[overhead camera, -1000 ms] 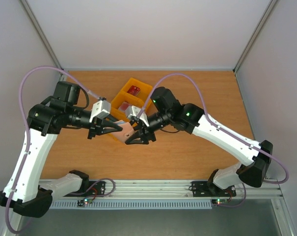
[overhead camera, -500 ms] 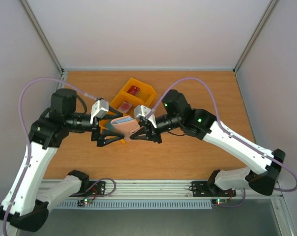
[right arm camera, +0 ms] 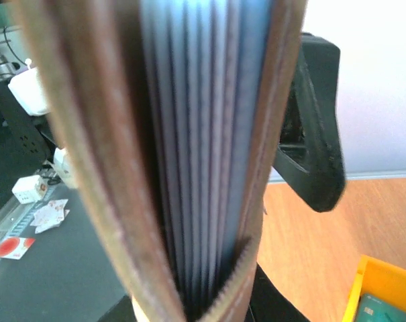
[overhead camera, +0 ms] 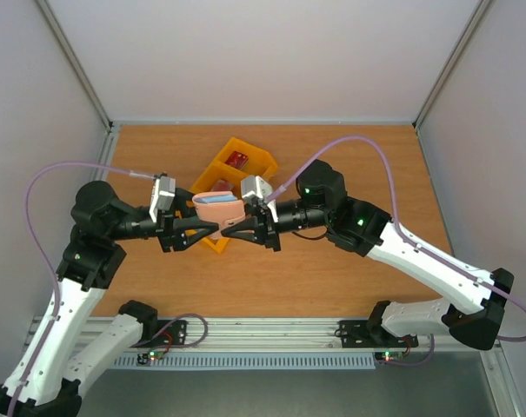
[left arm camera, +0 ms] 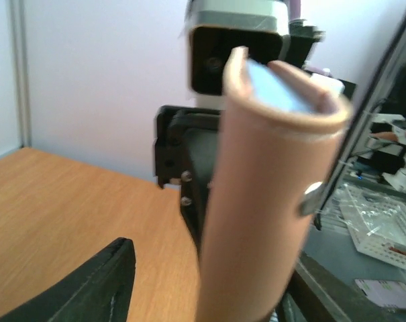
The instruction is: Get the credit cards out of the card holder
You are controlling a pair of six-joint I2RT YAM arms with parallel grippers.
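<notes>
The card holder (overhead camera: 217, 201) hangs above the table between the two arms, folded, pale pink outside with pale blue-grey layers inside. My right gripper (overhead camera: 233, 227) is shut on it from the right; in the right wrist view the card holder (right arm camera: 189, 134) fills the frame edge-on. My left gripper (overhead camera: 206, 231) stands open around the card holder (left arm camera: 263, 201), with a gap on the left side between finger (left arm camera: 88, 288) and leather. A dark red credit card (overhead camera: 237, 159) lies in the yellow tray (overhead camera: 261, 163). A teal card (right arm camera: 377, 310) shows in the tray too. No card can be made out inside the holder.
The yellow three-compartment tray (right arm camera: 385, 278) stands on the wooden table (overhead camera: 367, 165) just behind and under the grippers. Enclosure walls close the left, right and back sides. Purple cables loop above both arms.
The right gripper closed on the card holder and the left one let go and opened wide, then narrowed. The left gripper turned a little and the holder now hangs higher between them.
</notes>
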